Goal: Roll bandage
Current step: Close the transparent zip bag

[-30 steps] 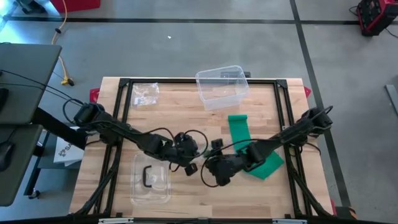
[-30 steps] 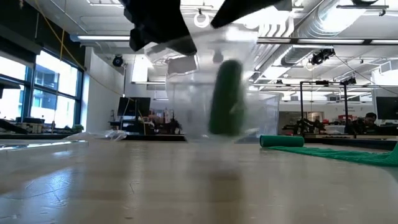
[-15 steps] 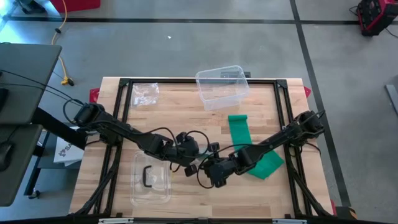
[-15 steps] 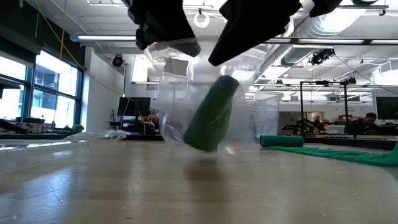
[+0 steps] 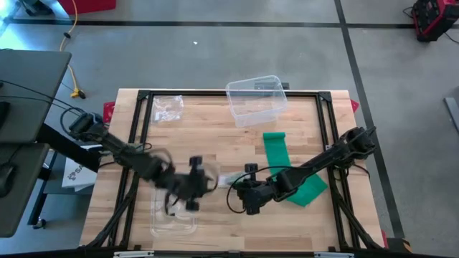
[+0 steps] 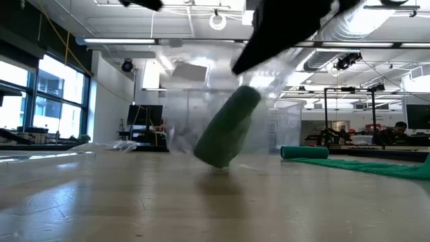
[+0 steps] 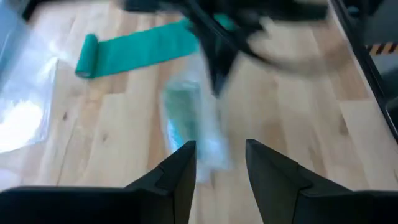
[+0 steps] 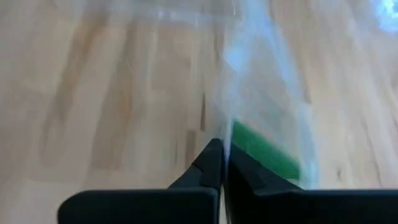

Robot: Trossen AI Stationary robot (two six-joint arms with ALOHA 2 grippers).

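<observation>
Near the counter's (image 5: pixel 215 122) middle, the right hand (image 5: pixel 242 193) is clenched on the clear bag (image 6: pixel 222 101) holding a green bandage roll (image 6: pixel 227 126); the left hand (image 7: pixel 219 163), fingers parted, grasps nothing.

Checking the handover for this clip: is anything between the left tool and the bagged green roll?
Nothing visible: the left tool stands open just short of the bagged green roll, with bare table between. The right tool is pinched shut on the bag's plastic.
</observation>
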